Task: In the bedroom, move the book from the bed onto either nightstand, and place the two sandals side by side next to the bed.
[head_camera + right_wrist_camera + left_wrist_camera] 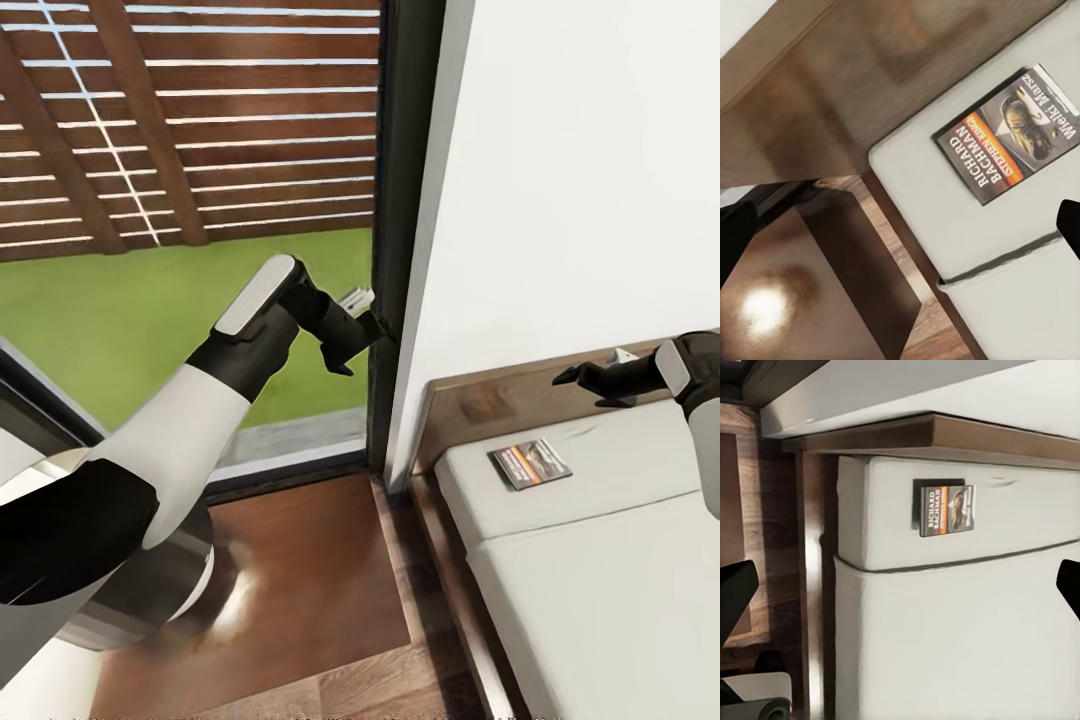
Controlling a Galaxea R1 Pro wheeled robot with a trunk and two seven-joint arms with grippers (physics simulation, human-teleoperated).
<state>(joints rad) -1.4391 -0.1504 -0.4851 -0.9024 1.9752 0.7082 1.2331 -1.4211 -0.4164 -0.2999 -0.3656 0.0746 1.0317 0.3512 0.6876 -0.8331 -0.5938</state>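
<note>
Room: white wall point(580, 150) at 1 o'clock of the head view; dark-framed glass opening point(405, 200) at 11 to 12, lawn and slatted fence beyond; wood floor point(300, 560) at 6.
Bed point(600, 560): pale mattress at 4 o'clock, low dark frame, wooden headboard point(490, 400) against the wall.
Nightstand point(832, 300): glossy dark top in the right wrist view, just beside the head corner of the bed.
Book point(529, 464): lies flat on the mattress near its head corner, close to the headboard; long axis runs roughly across the bed, parallel to the headboard.
Left gripper point(362, 325): raised by the window frame, well apart from the book; jaws spread, nothing between them.
Right gripper point(580, 378): over the headboard edge, empty, jaws parted; book lies toward 7 o'clock of it, near.
Nearer arm: right, by my judgement.
Coming move: likely lower the right jaws across the book's short width.
Sandals: not located.
</note>
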